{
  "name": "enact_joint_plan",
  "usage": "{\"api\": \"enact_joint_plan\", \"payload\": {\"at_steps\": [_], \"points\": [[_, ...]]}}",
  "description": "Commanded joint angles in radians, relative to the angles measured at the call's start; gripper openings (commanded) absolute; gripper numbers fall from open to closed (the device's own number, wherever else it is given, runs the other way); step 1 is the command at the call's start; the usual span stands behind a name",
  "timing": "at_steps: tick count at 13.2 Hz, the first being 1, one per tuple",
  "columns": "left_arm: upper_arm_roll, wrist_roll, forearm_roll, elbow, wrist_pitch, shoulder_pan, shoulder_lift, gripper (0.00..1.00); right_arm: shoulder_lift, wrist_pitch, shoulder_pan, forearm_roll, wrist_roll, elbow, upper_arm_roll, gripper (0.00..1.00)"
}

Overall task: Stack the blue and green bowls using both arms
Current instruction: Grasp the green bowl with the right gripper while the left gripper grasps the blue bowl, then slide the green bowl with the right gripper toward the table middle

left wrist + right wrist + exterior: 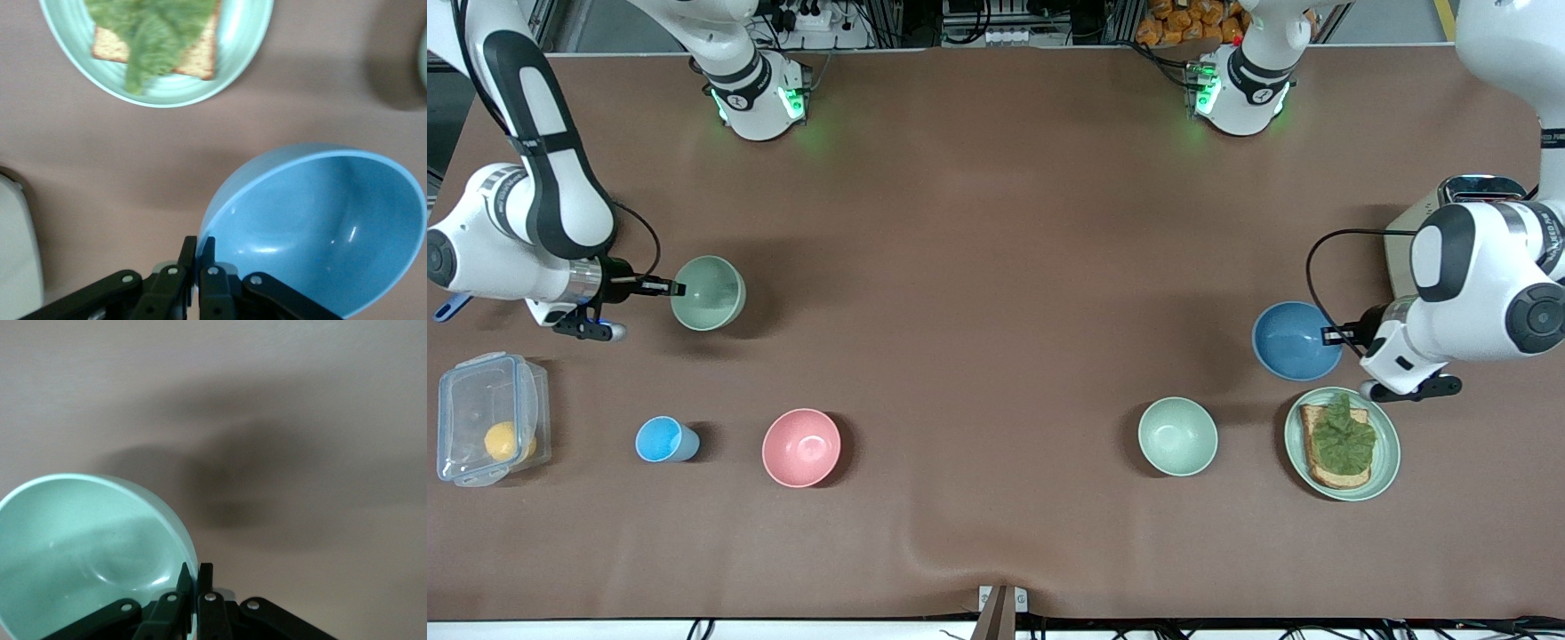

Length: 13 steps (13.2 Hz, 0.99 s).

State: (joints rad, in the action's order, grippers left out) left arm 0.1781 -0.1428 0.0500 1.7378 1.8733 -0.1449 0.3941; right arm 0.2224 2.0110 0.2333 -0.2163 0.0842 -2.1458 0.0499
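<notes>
Jaws pinched on rims: left gripper grips the blue bowl beside the toast plate; right gripper grips a green bowl at the right arm's end. Advice: lift both level, meet mid-table, lower one squarely into the other.

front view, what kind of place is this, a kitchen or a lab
Most likely a robot lab set up as a mock kitchen: two robot arms bolted along a brown table, cables and power strips at its edge, and tableware such as a pink bowl and a plate of toast.
</notes>
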Motion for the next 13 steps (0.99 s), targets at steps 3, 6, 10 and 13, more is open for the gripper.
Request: {"api": "enact_joint_plan", "payload": {"at_steps": [3, 6, 10, 13], "points": [[0.037, -0.141, -0.016, -0.046, -0.037, 0.067, 0.006, 0.0, -0.08, -0.123, -0.158, -0.02, -0.35, 0.038, 0.004, 0.0], [0.05, -0.147, -0.022, -0.064, -0.039, 0.073, 0.006, 0.0, -0.119, -0.135, -0.267, -0.073, -0.534, 0.037, 0.004, 0.0], [0.05, -0.141, -0.024, -0.063, -0.039, 0.062, 0.009, 0.0, -0.129, -0.031, -0.497, -0.098, -0.899, 0.03, 0.004, 0.0], [0.05, -0.143, -0.038, -0.06, -0.039, 0.059, 0.02, 0.0, -0.094, 0.173, -0.673, -0.133, -1.137, 0.004, 0.002, 0.0]]}}
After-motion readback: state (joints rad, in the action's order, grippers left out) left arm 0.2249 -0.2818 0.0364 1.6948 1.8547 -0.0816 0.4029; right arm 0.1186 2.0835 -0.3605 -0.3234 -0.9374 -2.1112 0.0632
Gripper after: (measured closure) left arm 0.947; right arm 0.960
